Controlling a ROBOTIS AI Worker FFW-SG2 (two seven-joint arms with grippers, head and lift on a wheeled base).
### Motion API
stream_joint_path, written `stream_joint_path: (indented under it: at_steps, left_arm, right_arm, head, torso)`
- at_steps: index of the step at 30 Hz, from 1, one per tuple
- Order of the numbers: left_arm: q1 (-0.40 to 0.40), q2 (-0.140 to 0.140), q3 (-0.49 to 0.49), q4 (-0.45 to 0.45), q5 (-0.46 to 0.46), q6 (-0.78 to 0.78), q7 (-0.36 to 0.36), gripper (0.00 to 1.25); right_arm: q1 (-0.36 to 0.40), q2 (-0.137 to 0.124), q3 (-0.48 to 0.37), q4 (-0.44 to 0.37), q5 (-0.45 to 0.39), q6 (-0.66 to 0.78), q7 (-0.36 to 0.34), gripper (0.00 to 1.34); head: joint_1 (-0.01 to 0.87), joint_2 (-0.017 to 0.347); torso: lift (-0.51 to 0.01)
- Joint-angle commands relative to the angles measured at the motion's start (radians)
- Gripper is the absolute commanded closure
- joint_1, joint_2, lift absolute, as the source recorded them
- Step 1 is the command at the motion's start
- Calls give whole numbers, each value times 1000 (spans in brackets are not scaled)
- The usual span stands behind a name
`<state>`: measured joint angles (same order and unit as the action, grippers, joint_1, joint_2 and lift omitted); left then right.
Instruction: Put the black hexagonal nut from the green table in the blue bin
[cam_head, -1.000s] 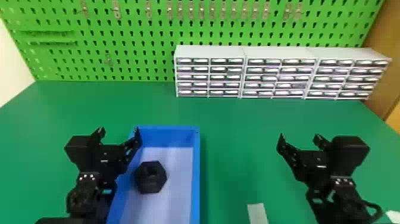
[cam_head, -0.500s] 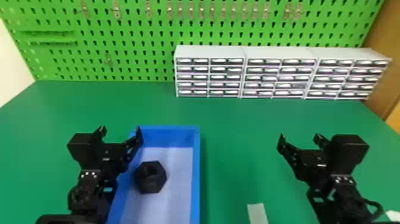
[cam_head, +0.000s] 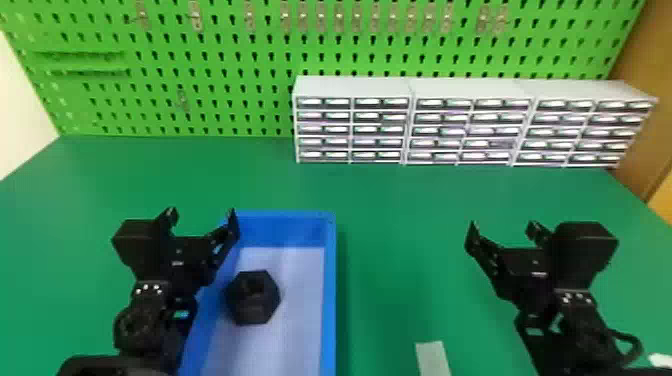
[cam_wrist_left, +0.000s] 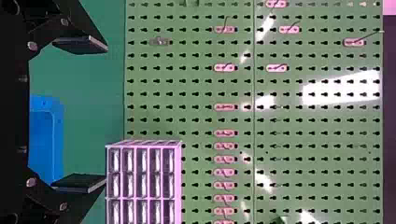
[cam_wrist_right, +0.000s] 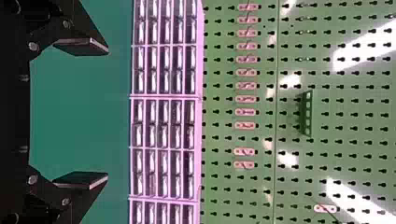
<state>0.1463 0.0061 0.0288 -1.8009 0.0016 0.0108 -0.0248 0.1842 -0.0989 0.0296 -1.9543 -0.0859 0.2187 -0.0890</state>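
Head view: black nut (cam_head: 253, 297) already in blue bin (cam_head: 330, 300). Left claw (cam_head: 201, 211) close by bin's left side, so sloppy swing could clip it, jostle nut imo. Right claw (cam_head: 503, 225) well right of bin.

Left wrist view: wide open, empty.

Right wrist view: same.

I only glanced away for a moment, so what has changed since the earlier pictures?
The left fingers edged slightly toward the head view's top. Nothing was grasped or released: both pairs stayed open, the black nut in the blue bin.
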Motion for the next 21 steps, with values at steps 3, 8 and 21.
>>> stream_joint_path:
  at_steps: [3, 8, 21]
  left_arm:
    - [-2, 0, 2, 0, -2, 0, 0, 282]
    - [-4, 0, 2, 0, -2, 0, -1, 282]
    - [-7, 0, -1, 0, -5, 0, -1, 282]
  right_arm:
    - [-2, 1, -2, 0, 0, 2, 0, 328]
    - [-5, 1, 0, 0, 0, 4, 0, 328]
    - [-6, -1, -3, 0, 0, 5, 0, 328]
  head:
    - [657, 57]
    - [657, 57]
    - [657, 57]
  torso:
    - [-95]
    - [-95]
    - [-95]
